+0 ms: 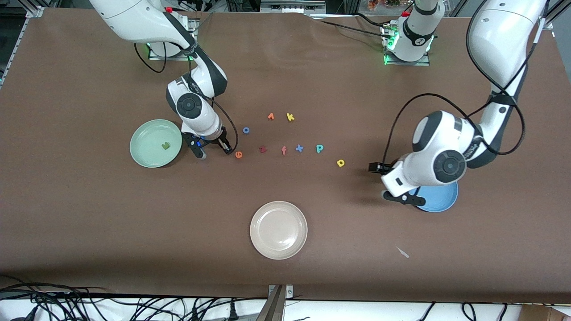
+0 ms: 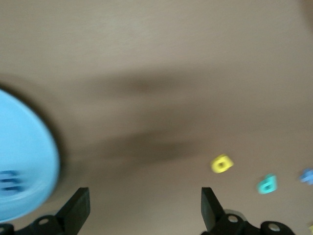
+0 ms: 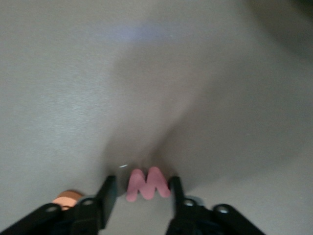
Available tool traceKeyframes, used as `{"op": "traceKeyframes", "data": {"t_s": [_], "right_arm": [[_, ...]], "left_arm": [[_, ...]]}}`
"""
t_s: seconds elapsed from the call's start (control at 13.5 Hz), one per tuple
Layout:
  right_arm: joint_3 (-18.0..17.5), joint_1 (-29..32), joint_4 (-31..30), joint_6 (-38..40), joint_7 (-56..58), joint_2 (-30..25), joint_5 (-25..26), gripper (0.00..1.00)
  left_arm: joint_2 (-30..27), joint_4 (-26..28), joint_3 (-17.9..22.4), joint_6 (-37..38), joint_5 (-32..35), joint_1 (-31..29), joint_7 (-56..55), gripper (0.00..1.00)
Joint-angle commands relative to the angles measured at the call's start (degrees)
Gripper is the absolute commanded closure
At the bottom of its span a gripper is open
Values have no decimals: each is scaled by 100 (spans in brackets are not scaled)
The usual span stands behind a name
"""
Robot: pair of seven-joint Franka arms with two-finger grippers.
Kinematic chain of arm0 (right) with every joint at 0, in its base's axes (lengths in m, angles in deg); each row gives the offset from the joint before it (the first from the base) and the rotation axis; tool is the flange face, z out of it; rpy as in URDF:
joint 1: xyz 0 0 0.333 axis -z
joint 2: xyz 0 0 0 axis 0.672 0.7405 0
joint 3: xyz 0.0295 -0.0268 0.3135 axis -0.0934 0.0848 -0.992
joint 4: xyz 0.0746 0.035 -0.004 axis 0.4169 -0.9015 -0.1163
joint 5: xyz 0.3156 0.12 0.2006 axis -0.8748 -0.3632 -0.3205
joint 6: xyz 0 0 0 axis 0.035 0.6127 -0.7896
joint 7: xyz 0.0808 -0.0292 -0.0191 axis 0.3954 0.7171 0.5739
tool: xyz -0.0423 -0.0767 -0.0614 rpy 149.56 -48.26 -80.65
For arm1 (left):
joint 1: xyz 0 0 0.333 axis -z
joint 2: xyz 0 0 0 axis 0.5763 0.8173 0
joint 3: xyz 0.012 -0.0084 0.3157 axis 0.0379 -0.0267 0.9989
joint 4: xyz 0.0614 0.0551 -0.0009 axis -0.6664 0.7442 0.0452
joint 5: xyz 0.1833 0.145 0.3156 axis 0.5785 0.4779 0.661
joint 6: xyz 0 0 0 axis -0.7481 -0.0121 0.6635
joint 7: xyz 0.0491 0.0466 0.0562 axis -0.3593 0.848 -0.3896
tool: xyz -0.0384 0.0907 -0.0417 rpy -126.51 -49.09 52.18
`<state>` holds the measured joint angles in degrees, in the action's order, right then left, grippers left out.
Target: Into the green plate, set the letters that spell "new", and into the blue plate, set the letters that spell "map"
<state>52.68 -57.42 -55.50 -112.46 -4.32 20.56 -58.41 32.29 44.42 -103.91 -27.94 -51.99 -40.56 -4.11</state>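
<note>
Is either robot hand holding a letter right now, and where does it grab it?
The right gripper is still closing around the pink w and does not hold it yet. The left gripper holds nothing.

Front view: my table (image 1: 89, 223) is evenly lit from overhead, with soft shadows pooled under both my arms. A faint sheen shows on the beige-white plate (image 1: 278, 230). Left wrist view: smeared with blur; the blue plate (image 2: 24, 156) and yellow a (image 2: 221, 163) have soft edges. Right wrist view: dim and hazy, the pinkish-red w (image 3: 148, 184) out of focus within a broad shadow.
</note>
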Motion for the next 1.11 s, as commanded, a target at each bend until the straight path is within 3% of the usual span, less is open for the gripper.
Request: {"op": "traceKeyframes", "data": {"t_s": [0.0, 0.22, 0.45, 0.74, 1.04], "right_arm": [[29, -27, -51, -22, 21, -39, -28, 80], [46, -27, -16, 117, 109, -187, -27, 83], [326, -18, 168, 1046, 861, -696, -27, 83], [1134, -1, 125, 2058, 2732, -1408, -45, 82], [2057, 8, -445, 1904, 4448, -1594, -264, 81]], "left_arm": [[-400, 1049, -205, -1097, 312, 71, -906, 0], [-287, 1587, -197, -2160, 952, 396, -1926, 0], [-6, 1597, -206, -2331, 1500, 563, -2640, 0], [363, 1422, -162, -2322, 1571, 783, -2834, 4], [452, 1369, 101, -2322, 1667, 1020, -2834, 15]]}}
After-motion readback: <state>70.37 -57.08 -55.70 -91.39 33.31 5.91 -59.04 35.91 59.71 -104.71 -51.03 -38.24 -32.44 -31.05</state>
